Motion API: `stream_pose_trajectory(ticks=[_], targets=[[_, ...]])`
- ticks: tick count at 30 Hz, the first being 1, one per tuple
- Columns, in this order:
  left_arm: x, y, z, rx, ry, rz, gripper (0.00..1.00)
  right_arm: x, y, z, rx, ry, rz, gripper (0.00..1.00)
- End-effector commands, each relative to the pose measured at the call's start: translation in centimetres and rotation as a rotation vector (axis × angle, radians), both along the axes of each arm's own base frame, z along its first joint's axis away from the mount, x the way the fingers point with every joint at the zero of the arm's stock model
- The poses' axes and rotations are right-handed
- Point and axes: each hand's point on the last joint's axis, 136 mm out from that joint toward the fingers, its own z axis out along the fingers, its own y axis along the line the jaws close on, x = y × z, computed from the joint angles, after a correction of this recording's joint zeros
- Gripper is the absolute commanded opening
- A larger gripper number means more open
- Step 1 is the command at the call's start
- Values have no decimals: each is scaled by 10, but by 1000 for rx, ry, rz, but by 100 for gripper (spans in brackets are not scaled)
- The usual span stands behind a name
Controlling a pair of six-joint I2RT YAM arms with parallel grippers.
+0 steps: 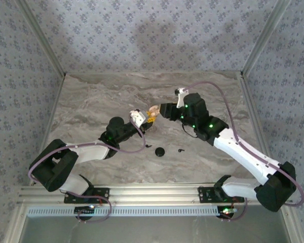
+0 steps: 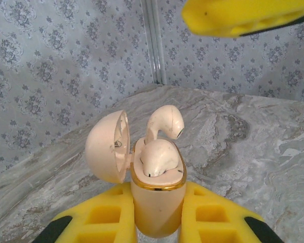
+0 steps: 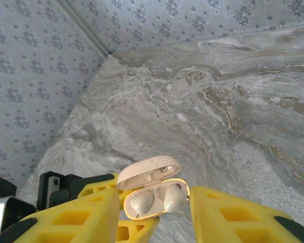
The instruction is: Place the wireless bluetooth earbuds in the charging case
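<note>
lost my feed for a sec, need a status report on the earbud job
Left gripper shut on open charging case. Right gripper open, close by. Two cream earbuds in case, one standing proud. Black puck on table, clear.

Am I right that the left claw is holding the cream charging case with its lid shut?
Not quite: the lid stands open, swung back to one side, as the left wrist view shows. The left claw does hold the cream charging case.
</note>
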Motion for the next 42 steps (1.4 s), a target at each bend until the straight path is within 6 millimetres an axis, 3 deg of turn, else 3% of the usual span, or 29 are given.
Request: stream_pose_trajectory(ticks=[1, 11, 26, 42], targets=[[-2, 0, 14, -38, -24, -19, 11, -9, 1, -10, 97, 86, 56, 43], [-2, 0, 16, -41, -27, -21, 11, 3, 5, -39, 266, 229, 77, 32], [-2, 2, 18, -43, -30, -17, 11, 13, 17, -45, 320, 253, 108, 18], [-3, 2, 17, -44, -26, -22, 11, 4, 29, -50, 315, 272, 131, 13]])
